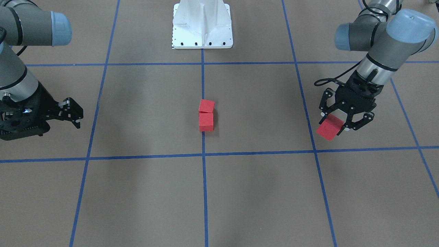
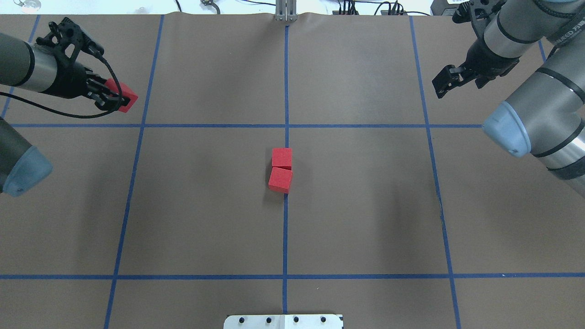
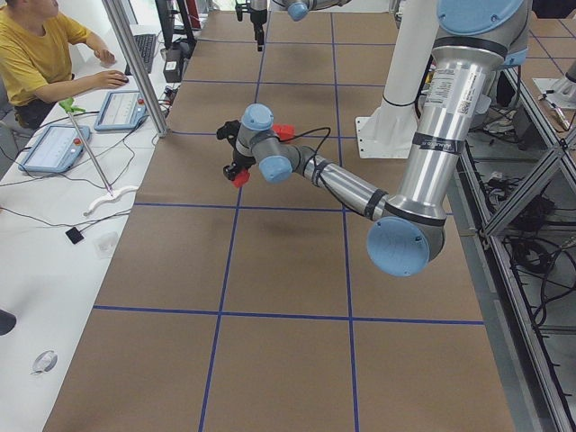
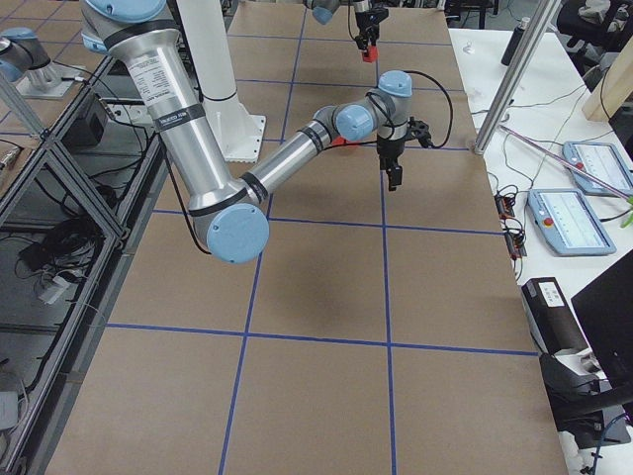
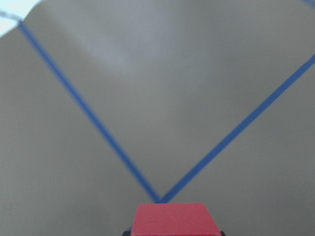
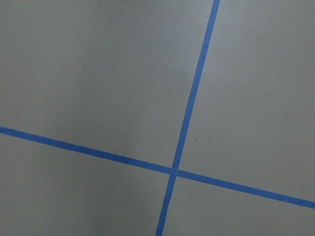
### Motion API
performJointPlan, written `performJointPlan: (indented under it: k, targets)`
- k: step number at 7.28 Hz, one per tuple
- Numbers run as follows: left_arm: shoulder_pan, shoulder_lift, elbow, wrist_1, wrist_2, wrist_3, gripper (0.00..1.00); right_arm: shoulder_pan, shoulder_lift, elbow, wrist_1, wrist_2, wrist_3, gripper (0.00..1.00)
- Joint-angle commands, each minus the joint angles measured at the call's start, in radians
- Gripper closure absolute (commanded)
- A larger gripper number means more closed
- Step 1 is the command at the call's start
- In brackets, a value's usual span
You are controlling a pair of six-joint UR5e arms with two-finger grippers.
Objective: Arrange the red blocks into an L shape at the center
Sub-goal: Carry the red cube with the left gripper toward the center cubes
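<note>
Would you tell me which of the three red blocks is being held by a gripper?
The block clamped in the left gripper, far off to one side; the other two rest touching on the middle tape line.

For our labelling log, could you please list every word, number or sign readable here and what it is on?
"NEED": on the right arm, overhead view; the letters after it are unreadable.
Left arm's sticker: too small to read.
Right arm's sticker: too small to read.
Red blocks: no markings.
</note>
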Motion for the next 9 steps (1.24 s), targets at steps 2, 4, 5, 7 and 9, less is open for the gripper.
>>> performJointPlan:
  k: [2, 4, 5, 7, 9]
  targets:
    - [0.087, -0.097, 0.007, 0.169, 0.08, 0.301, 1.0, 0.0, -0.001, -0.002, 0.0, -0.001, 0.002, 0.0]
    - [0.162, -0.272, 0.025, 0.429, 0.087, 0.595, 1.0, 0.0, 0.001, -0.002, 0.0, -0.001, 0.008, 0.0]
    - [0.192, -0.339, 0.103, 0.428, 0.087, 0.595, 1.0, 0.0, 0.001, -0.003, 0.0, 0.0, 0.008, 0.0]
    - [0.255, -0.456, 0.245, 0.428, 0.087, 0.595, 1.0, 0.0, -0.001, -0.003, -0.002, 0.0, 0.015, 0.0]
    - [0.331, -0.499, 0.31, 0.419, 0.202, 0.606, 1.0, 0.0, 0.001, -0.003, -0.002, -0.001, 0.027, 0.0]
